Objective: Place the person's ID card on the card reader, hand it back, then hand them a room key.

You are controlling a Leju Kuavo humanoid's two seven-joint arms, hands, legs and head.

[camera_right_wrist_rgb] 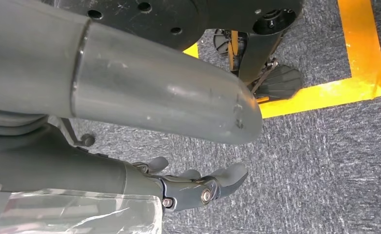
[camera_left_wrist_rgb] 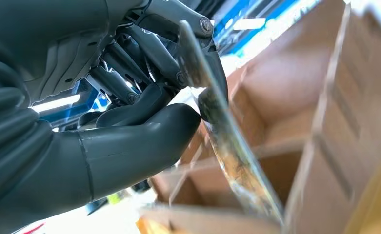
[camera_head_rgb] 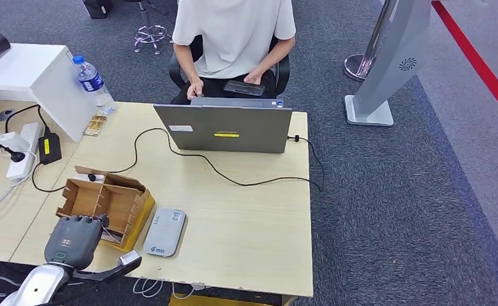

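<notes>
At the table's front left corner my left hand (camera_head_rgb: 74, 239) reaches into an open wooden box (camera_head_rgb: 115, 197) with several compartments. In the left wrist view, the thumb and a dark finger of that hand (camera_left_wrist_rgb: 130, 141) pinch a thin, shiny room key card (camera_left_wrist_rgb: 237, 161) that stands on edge inside the box (camera_left_wrist_rgb: 286, 97). A grey card reader (camera_head_rgb: 164, 233) lies flat just right of the box with nothing on it. The person (camera_head_rgb: 233, 32) sits across the table holding a phone. My right hand (camera_right_wrist_rgb: 193, 187) hangs over the carpet, fingers loosely apart and holding nothing.
A grey laptop (camera_head_rgb: 224, 127) stands at the table's far edge, and its black cable crosses the tabletop. A water bottle (camera_head_rgb: 93, 83), a white block and a power strip (camera_head_rgb: 23, 150) sit at the left. A grey stand (camera_head_rgb: 386, 64) rises on the carpet at the right.
</notes>
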